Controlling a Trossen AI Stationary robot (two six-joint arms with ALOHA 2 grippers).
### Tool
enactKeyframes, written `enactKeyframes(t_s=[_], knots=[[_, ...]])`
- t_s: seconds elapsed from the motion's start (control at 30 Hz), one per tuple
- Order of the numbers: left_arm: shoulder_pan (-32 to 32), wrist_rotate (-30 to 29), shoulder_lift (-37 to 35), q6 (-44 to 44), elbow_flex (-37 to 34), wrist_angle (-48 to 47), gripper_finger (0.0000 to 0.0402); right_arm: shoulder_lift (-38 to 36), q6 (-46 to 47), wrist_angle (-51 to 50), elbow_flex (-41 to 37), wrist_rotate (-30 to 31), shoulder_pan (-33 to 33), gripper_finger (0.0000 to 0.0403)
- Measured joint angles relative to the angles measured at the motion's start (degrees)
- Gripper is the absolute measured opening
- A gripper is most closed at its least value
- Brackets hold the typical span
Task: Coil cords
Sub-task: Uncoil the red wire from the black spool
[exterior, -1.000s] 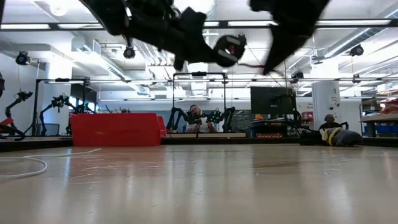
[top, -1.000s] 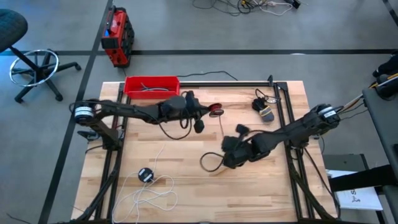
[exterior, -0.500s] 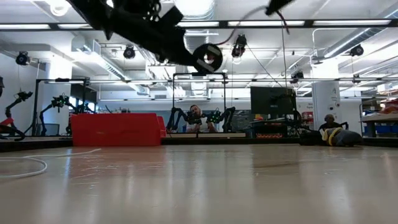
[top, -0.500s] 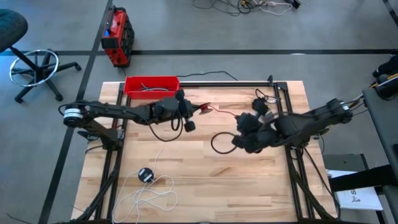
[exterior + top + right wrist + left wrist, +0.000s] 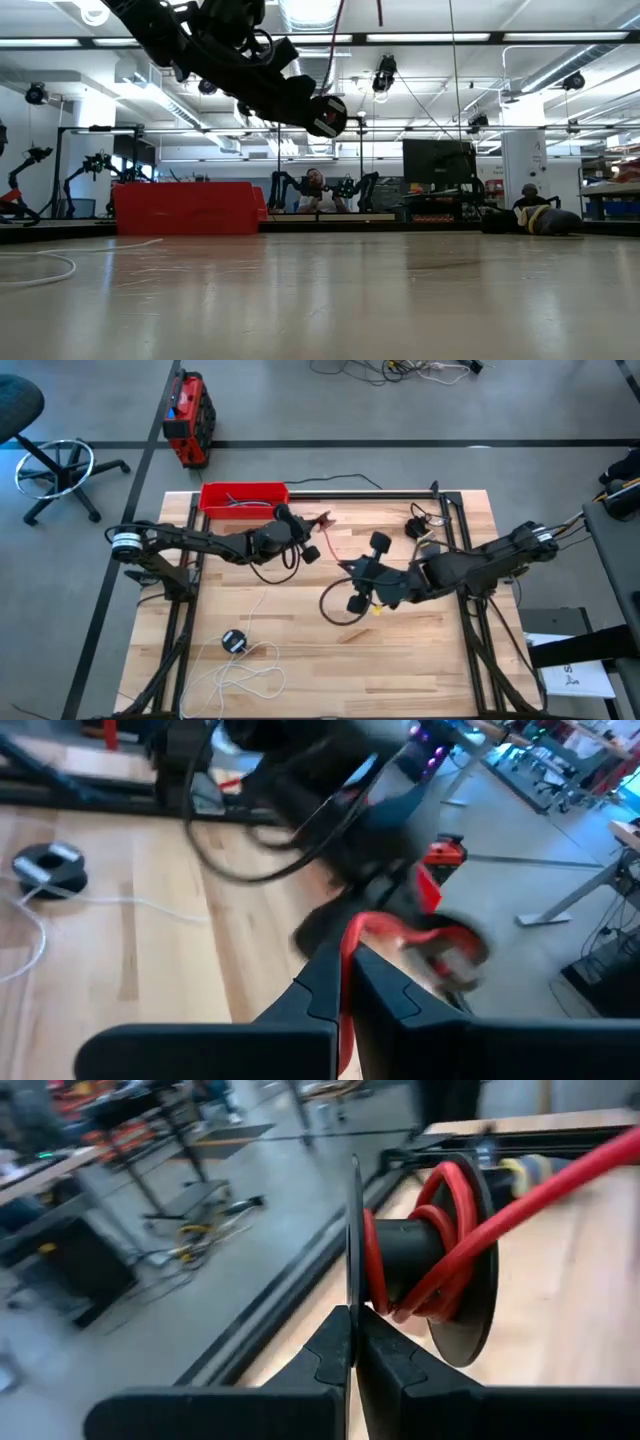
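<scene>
The red cord runs taut between my two grippers, held in the air over the table's middle. Several of its turns are wound on the hub of its round black disc piece, which also shows in the low view. My left gripper is shut on that piece, right of the red tray. My right gripper is shut on the red cord a short way to the right and nearer the front. The white cord lies loose at the front left, its black disc flat on the table. My left gripper pinches the rim of one thin black flange of the disc piece between its two fingers. The piece stands on edge, lifted clear of the table, with the wound hub off to one side of the fingers. My right gripper pinches a single strand of the red cord between its two fingers, which lie across it. The strand leads from the fingers to the disc piece in my left gripper and stays clear of the table.
A red tray with dark cables stands at the far left of the table. A small dark object sits at the far right by the frame. Black frame rails border the table.
My right gripper has swung with the red cord toward the far right and then back left toward the disc piece. My left gripper has carried the disc piece a little toward the table's left and far edge.
</scene>
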Motion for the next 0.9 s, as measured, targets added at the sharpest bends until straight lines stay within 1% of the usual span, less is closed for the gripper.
enactKeyframes(t_s=[0.1,0.17,0.27,0.4,0.53,0.63,0.7,0.8,0.87,0.9], knots=[[0.13,-2.90,-1.38,-0.24,0.00,3.20,0.0000,2.05,0.37,0.09,-0.05,-2.53,0.04,0.0003],[0.27,-3.37,-2.19,-0.24,-0.04,4.64,0.0000,3.45,0.37,0.53,-0.07,-4.18,-0.11,0.0003],[0.48,-3.57,-3.76,-0.04,-0.03,6.87,0.0000,5.40,1.04,0.02,-0.07,-4.71,-0.09,0.0003],[0.48,-1.59,-8.10,0.80,-0.35,7.30,0.0000,6.13,5.68,-3.22,-0.11,-4.79,-0.12,0.0003],[0.46,2.05,-15.56,1.72,-3.55,7.20,0.0000,6.17,12.27,-9.92,-0.29,-4.53,-0.20,0.0003],[0.47,7.44,-22.94,3.26,-6.71,7.27,0.0000,6.17,19.45,-17.00,-0.68,-4.38,-0.18,0.0003],[0.46,13.46,-28.11,5.21,-9.16,7.08,0.0000,6.17,25.13,-21.10,-1.62,-4.10,-0.18,0.0004],[0.44,24.51,-34.67,8.44,-12.43,6.85,0.0000,6.08,29.14,-21.37,-3.36,-4.01,-0.18,0.0009],[0.36,29.33,-37.98,8.82,-14.26,6.32,0.0000,5.99,29.32,-20.33,-3.70,-4.23,-0.20,0.0022],[0.38,30.40,-39.21,8.83,-14.78,6.48,0.0000,5.98,28.96,-19.13,-3.70,-4.50,-0.20,0.0033]])
